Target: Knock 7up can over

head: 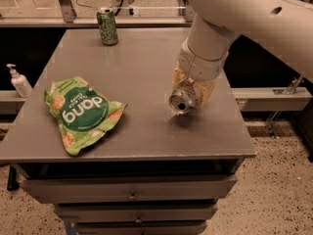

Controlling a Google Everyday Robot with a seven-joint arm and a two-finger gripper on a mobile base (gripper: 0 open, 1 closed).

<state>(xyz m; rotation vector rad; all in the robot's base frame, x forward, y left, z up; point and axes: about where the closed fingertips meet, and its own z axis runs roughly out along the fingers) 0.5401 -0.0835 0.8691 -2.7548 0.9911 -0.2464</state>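
In the camera view, the hand (190, 89) hangs low over the right part of the desk (142, 131). It seems to be letting go of the 7up can (180, 102), which is tipped sideways with its silver top facing the camera. A green can (107, 27) stands upright at the back edge. A green snack bag (80, 112) lies on the left.

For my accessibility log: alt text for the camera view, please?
The claw is letting go of the 7up can tipped on its side, low over the grey table, right of centre; a green can stands at the back, a green snack bag lies left.
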